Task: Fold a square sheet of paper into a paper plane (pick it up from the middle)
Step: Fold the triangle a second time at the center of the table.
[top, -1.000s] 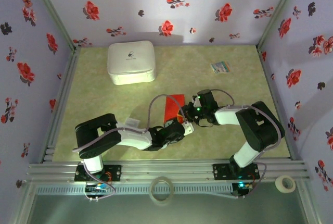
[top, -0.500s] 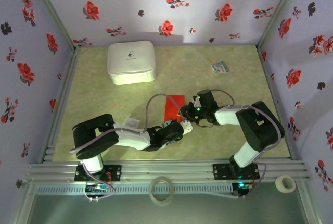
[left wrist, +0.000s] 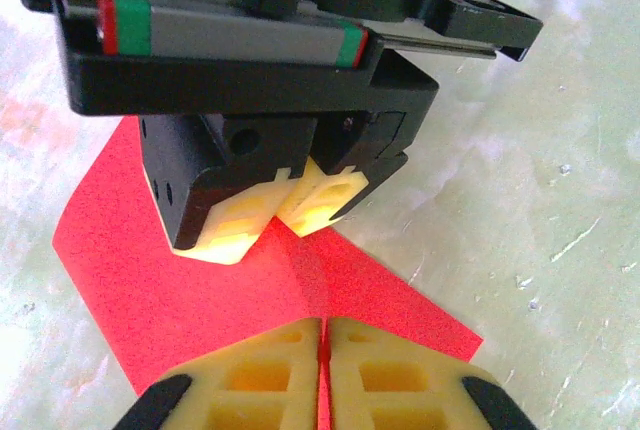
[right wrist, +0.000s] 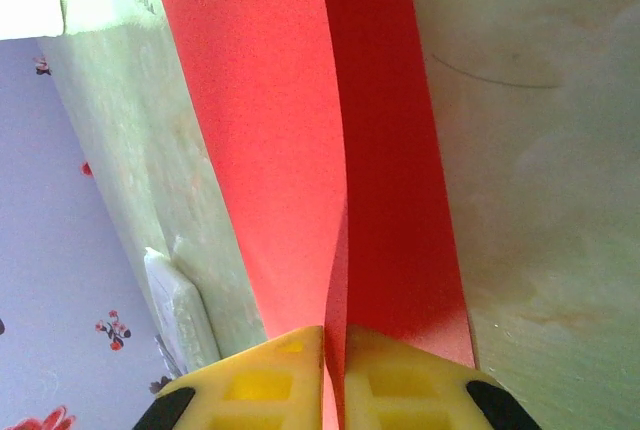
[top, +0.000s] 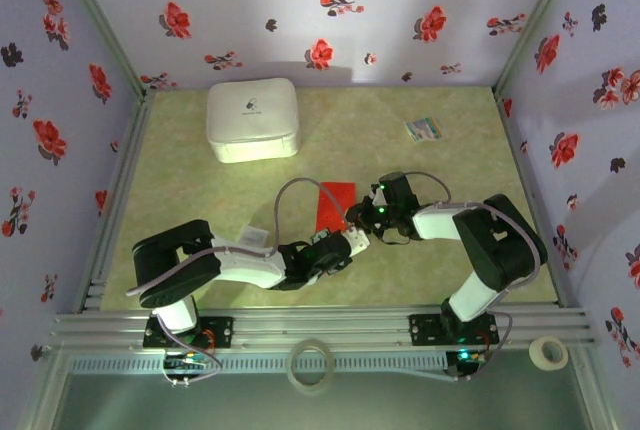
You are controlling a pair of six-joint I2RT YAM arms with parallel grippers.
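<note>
**A:** What do we have around us, left to right?

**B:** At the far left of the table [top: 190,180] sits the white box [top: 253,120]. It is at about ten o'clock from the square sheet of paper [top: 335,200] and well apart from it. Our left arm's grey cable [top: 283,205] loops up just beside the sheet's left edge.

**A:** And the sheet itself?

**B:** It lies mid-table between our two wrists, its middle pulled up into a ridge and both flaps spreading down toward the table. Our left gripper [left wrist: 322,335] meets it from seven o'clock, jaws clenched on that ridge, with a red sliver showing between the yellow pads. Our right gripper [right wrist: 335,345] comes in from four o'clock, jaws almost closed around the same ridge. In the left wrist view the two sets of fingertips face each other, near but apart.

**A:** Anything on the right?

**B:** The small multicoloured card [top: 424,129] lies at two o'clock from the sheet, well apart, toward the far right corner.

**A:** Where do we have room?

**B:** Open table lies at twelve o'clock between box and card, and at nine o'clock, left of the cable. The flowered walls [top: 60,100] close three sides, and the metal rail [top: 330,322] bounds six o'clock. Beyond the rail lie a tape roll [top: 309,363] in the middle and a smaller tape roll [top: 547,352] at the right.
</note>
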